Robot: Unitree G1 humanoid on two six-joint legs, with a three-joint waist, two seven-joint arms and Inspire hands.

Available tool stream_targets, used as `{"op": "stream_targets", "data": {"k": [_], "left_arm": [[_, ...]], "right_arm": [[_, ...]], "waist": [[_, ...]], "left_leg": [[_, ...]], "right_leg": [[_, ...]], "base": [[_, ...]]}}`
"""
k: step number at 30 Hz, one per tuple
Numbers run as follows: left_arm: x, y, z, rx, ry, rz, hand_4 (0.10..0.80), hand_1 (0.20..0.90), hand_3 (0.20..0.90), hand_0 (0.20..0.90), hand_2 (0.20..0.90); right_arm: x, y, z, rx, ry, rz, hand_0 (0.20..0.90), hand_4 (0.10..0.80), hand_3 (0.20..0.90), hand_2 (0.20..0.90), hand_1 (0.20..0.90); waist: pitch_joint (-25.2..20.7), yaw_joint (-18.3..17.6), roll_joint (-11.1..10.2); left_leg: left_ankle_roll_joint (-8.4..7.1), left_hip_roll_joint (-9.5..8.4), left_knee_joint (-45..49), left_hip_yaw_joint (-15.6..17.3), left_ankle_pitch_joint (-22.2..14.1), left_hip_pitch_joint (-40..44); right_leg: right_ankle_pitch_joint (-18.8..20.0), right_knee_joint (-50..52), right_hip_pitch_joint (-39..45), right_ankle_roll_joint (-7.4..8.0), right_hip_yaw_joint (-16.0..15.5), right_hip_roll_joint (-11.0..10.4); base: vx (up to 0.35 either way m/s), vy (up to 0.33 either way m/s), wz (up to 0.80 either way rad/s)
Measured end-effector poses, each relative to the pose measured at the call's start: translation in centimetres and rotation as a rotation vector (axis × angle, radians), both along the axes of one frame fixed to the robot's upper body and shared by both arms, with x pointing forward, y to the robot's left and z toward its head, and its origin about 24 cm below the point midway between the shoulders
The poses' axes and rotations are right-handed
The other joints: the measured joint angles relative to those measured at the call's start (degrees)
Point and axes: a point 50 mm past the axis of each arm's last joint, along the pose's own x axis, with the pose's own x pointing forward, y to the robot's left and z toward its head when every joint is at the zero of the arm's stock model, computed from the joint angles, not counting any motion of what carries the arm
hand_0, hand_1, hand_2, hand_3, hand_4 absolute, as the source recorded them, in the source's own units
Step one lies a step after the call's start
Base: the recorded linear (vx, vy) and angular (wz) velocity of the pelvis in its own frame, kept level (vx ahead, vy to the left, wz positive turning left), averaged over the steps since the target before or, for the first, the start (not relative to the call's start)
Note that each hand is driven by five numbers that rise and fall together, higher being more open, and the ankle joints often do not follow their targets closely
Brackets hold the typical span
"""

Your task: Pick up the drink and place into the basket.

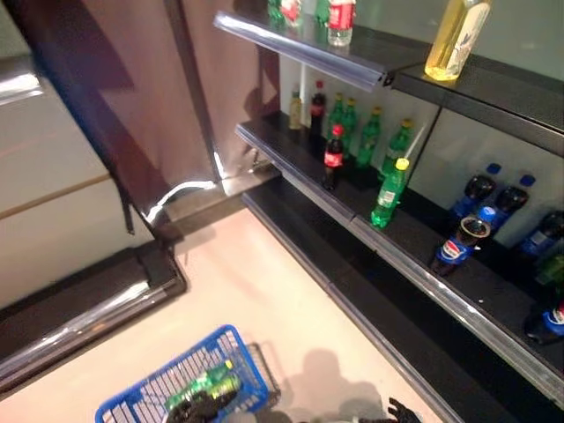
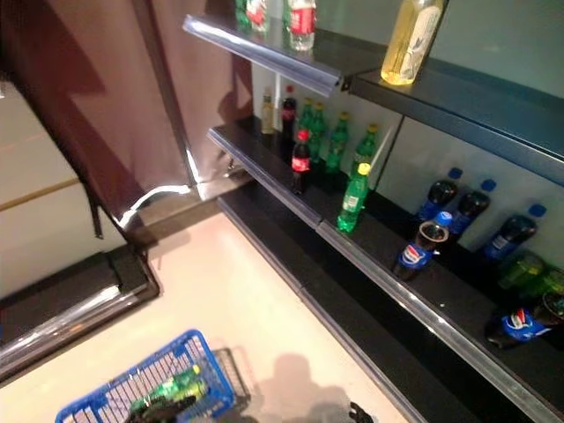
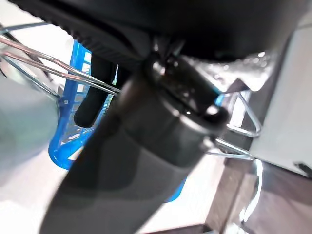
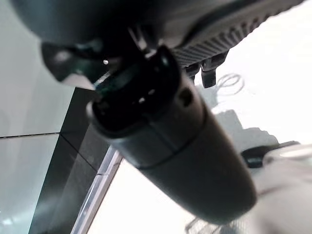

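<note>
Green bottle (image 1: 204, 386) lies in the blue basket (image 1: 231, 342). Left hand (image 3: 90, 105) curls round its wire handle (image 3: 58, 68). Right hand (image 1: 401, 411): fingers open.

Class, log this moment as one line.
blue wire basket: hanging from left hand | green drink bottle: in basket | left hand: at basket handle | right hand: low, idle

Left hand (image 1: 201, 404) low — right hand (image 1: 401, 411) lower.

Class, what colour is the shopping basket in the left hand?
Blue, with metal wire handles; the basket shows best in the left eye view.
</note>
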Motion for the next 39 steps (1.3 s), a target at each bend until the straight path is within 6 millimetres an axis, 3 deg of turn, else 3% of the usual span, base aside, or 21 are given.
{"op": "stream_targets", "data": {"k": [2, 3, 5, 7, 8, 9, 10, 11, 13, 15, 17, 20, 23, 25, 26, 28, 30, 33, 36, 37, 39], "left_arm": [[-0.3, 0.8, 0.2, 0.008, -0.009, 0.060, 0.100, 0.300, 0.200, 0.300, 0.300], [-0.3, 1.3, 0.3, 0.021, -0.009, 0.065, 0.100, 0.300, 0.200, 0.300, 0.300], [-0.1, 1.9, 0.5, 0.039, -0.018, 0.109, 0.100, 0.300, 0.200, 0.300, 0.300], [0.6, 2.3, 0.7, 0.042, -0.024, 0.149, 0.100, 0.300, 0.200, 0.300, 0.300], [-0.3, 1.7, 0.3, 0.028, 0.008, 0.148, 0.100, 0.300, 0.200, 0.300, 0.300], [-0.5, 1.0, -0.1, 0.005, 0.037, 0.131, 0.100, 0.300, 0.200, 0.300, 0.300], [0.0, 1.1, 0.0, 0.009, 0.049, 0.106, 0.100, 0.300, 0.200, 0.300, 0.300], [0.4, 0.9, 0.0, 0.006, 0.046, 0.067, 0.100, 0.300, 0.200, 0.300, 0.300], [0.7, 0.4, -0.1, 0.003, 0.059, -0.005, 0.100, 0.300, 0.200, 0.300, 0.300], [-0.3, 0.3, -0.3, -0.003, 0.084, -0.030, 0.100, 0.300, 0.200, 0.300, 0.300], [-1.4, 1.0, -0.3, 0.011, 0.115, -0.046, 0.100, 0.300, 0.200, 0.300, 0.300], [-1.5, 1.7, -0.1, 0.030, 0.129, -0.070, 0.100, 0.300, 0.200, 0.300, 0.300], [-1.9, 1.2, -0.4, 0.017, 0.146, -0.071, 0.100, 0.300, 0.200, 0.300, 0.300], [-1.8, 0.7, -0.5, 0.001, 0.139, -0.053, 0.100, 0.300, 0.200, 0.300, 0.300], [-1.7, 0.8, -0.4, 0.000, 0.131, -0.041, 0.100, 0.300, 0.200, 0.300, 0.300], [0.0, 0.9, 0.0, 0.012, 0.073, -0.022, 0.100, 0.300, 0.200, 0.300, 0.300], [-0.2, 0.6, -0.2, -0.013, 0.055, 0.045, 0.100, 0.300, 0.200, 0.300, 0.300], [-1.0, 0.0, -0.5, -0.023, 0.076, 0.059, 0.100, 0.300, 0.200, 0.300, 0.300], [-0.5, 1.0, 0.0, 0.027, 0.057, 0.063, 0.100, 0.300, 0.200, 0.300, 0.300], [-0.2, 1.2, 0.0, 0.030, 0.057, 0.064, 0.100, 0.300, 0.200, 0.300, 0.300], [-0.5, 0.7, -0.2, 0.022, 0.081, 0.071, 0.100, 0.300, 0.200, 0.300, 0.300]], "right_arm": [[0.6, -0.5, 0.3, -0.011, -0.019, 0.006, 0.900, 0.800, 0.900, 0.900, 0.900], [0.8, -0.6, 0.3, -0.014, -0.023, 0.006, 0.900, 0.800, 0.900, 0.900, 0.900], [0.8, -0.9, 0.4, -0.021, -0.020, -0.005, 0.900, 0.800, 0.900, 0.900, 0.900], [0.1, -1.6, 0.3, -0.026, 0.005, -0.053, 0.900, 0.800, 0.900, 0.900, 0.900], [-0.4, -2.1, 0.3, -0.037, 0.017, -0.062, 0.900, 0.800, 0.900, 0.900, 0.900], [-1.1, -2.7, 0.3, -0.053, 0.034, -0.069, 0.900, 0.800, 0.900, 0.900, 0.900], [-1.6, -2.2, 0.0, -0.031, 0.052, -0.085, 0.900, 0.800, 0.900, 0.900, 0.900], [-2.2, -1.7, -0.2, -0.017, 0.065, -0.101, 0.900, 0.800, 0.900, 0.900, 0.900], [-3.3, -0.7, -0.6, 0.010, 0.089, -0.113, 0.900, 0.800, 0.900, 0.900, 0.900], [-3.1, -0.1, -0.6, 0.022, 0.063, -0.139, 0.900, 0.800, 0.900, 0.900, 0.900], [-1.7, 0.1, -0.2, 0.009, 0.001, -0.105, 0.900, 0.800, 0.900, 0.900, 0.900], [-0.4, 0.9, 0.1, 0.033, -0.051, -0.087, 0.900, 0.800, 0.900, 0.900, 0.900], [0.7, 1.1, 0.3, 0.049, -0.075, -0.068, 0.900, 0.800, 0.900, 0.900, 0.900], [0.9, 1.5, 0.2, 0.063, -0.071, -0.065, 0.900, 0.800, 0.900, 0.900, 0.900], [0.8, 1.9, 0.1, 0.073, -0.063, -0.064, 0.900, 0.800, 0.900, 0.900, 0.900], [0.8, 2.3, -0.1, 0.078, -0.049, -0.048, 0.900, 0.800, 0.900, 0.900, 0.900], [1.4, 1.6, 0.2, 0.054, -0.057, -0.004, 0.900, 0.800, 0.900, 0.900, 0.900], [1.9, 0.9, 0.4, 0.029, -0.050, 0.054, 0.900, 0.800, 0.900, 0.900, 0.900], [2.0, 0.4, 0.4, 0.027, -0.035, 0.071, 0.900, 0.800, 0.900, 0.900, 0.900], [1.9, 0.1, 0.5, 0.022, -0.031, 0.083, 0.900, 0.800, 0.900, 0.900, 0.900], [1.7, -0.4, 0.5, 0.012, -0.027, 0.095, 0.900, 0.800, 0.900, 0.900, 0.900]], "waist": [[-0.2, 1.1, 0.1], [0.0, 1.1, 0.0], [0.2, 2.0, -0.2], [0.9, 2.0, -0.6], [1.1, 1.8, 0.7], [1.8, 1.2, 2.1], [2.1, -0.4, 1.1], [2.0, -1.1, 0.6], [2.2, -1.3, 0.3], [2.2, -1.2, 0.3], [2.4, -1.5, 0.9], [2.5, -1.4, 0.3], [2.9, -0.9, 0.1], [3.1, -0.3, -0.5], [3.3, 0.6, -1.5], [4.1, 2.5, -3.4], [4.1, 3.5, -2.0], [3.9, 4.0, 0.3], [4.0, 4.1, 2.0], [4.2, 4.4, 2.4], [3.7, 4.2, 3.8]], "left_leg": [[-0.53, 2.71, -13.5, -0.6, 3.0, 0.6], [-1.79, 3.65, -18.0, -2.8, 5.7, -0.2], [-2.46, 5.07, -22.5, -6.6, 8.4, -0.6], [-0.19, 4.54, -20.7, -7.1, 10.4, 0.1], [1.44, 4.52, -20.8, -6.9, 13.1, 1.3], [-1.60, 4.51, -20.2, -7.0, 13.2, 3.3], [0.73, 1.34, -19.7, -5.9, 12.2, 4.0], [1.97, -0.09, -19.5, -5.2, 11.0, 4.1], [4.93, -2.31, -20.9, -1.7, 10.2, 6.9], [6.54, -4.02, -23.5, 0.0, 10.0, 10.2], [7.71, -4.50, -26.1, 0.8, 10.4, 12.1], [8.15, -5.12, -28.2, 4.8, 10.8, 13.1], [8.17, -6.80, -27.7, 6.7, 9.4, 14.1], [5.92, -7.30, -24.4, 6.9, 6.9, 14.3], [4.26, -7.78, -20.3, 6.9, 5.9, 13.5], [2.85, -8.88, -2.3, 3.2, 5.6, 5.1], [2.81, -7.90, 5.2, -0.7, 5.3, 0.7], [2.61, -3.85, -3.2, -4.3, 5.4, 1.4], [-1.41, 0.64, -19.9, -9.3, 8.5, 3.2], [-1.59, 1.25, -22.0, -10.9, 8.7, 3.7], [-1.23, 2.81, -23.2, -9.1, 8.5, 4.5]], "right_leg": [[0.2, -3.0, 2.3, 0.90, -1.5, 0.1], [0.2, -4.2, 3.2, 1.77, -1.9, 0.0], [-0.3, -5.0, 3.9, 3.49, -1.7, -0.8], [-1.8, -4.8, 6.2, 6.75, -0.5, -3.8], [-2.8, -3.6, 7.2, 8.32, 0.5, -3.6], [-5.8, 0.1, 7.9, 10.09, 2.0, -4.5], [-7.1, 5.3, 7.1, 10.60, 2.2, -7.5], [-7.5, 8.1, 6.7, 10.34, 2.3, -9.1], [-7.3, 19.7, 3.0, 10.30, 3.1, -12.3], [-8.0, 32.6, -3.5, 10.98, 3.2, -14.9], [-9.8, 32.3, -9.3, 12.73, 2.5, -11.3], [-9.7, 22.6, -13.1, 10.50, -4.6, -7.6], [-7.6, 18.4, -14.7, 7.25, -4.9, -5.0], [-6.5, 16.0, -12.7, 5.19, -4.5, -3.6], [-5.0, 14.4, -11.2, 2.95, -4.5, -3.9], [-3.5, 12.8, -9.9, 2.19, -0.9, -4.8], [-2.1, 10.8, -8.1, 2.30, 0.8, -3.7], [-1.7, 10.0, -8.0, 1.82, 4.5, -2.1], [-0.7, 7.4, -7.1, 2.11, 8.2, -0.5], [-0.8, 7.1, -6.5, 3.69, 9.8, -0.6], [-1.9, 7.7, -6.4, 5.68, 10.9, -0.7]], "base": [[0.422, 0.334, -1.01], [0.381, 0.305, -0.74], [0.428, 0.420, -0.70], [0.442, 0.486, -0.65], [0.383, 0.442, -0.41], [0.483, 0.579, 0.05], [0.466, 0.582, 0.40], [0.439, 0.553, 0.63], [0.320, 0.427, 0.24], [0.260, 0.235, -0.23], [0.250, 0.085, -0.22], [0.164, 0.009, -0.18], [0.127, -0.033, -0.25], [0.145, -0.062, -0.02], [0.129, -0.031, -0.07], [0.153, 0.041, -0.18], [0.223, 0.159, -0.52], [0.268, 0.236, -0.67], [0.190, 0.242, -0.43], [0.149, 0.281, -0.57], [0.121, 0.227, -0.62]]}}
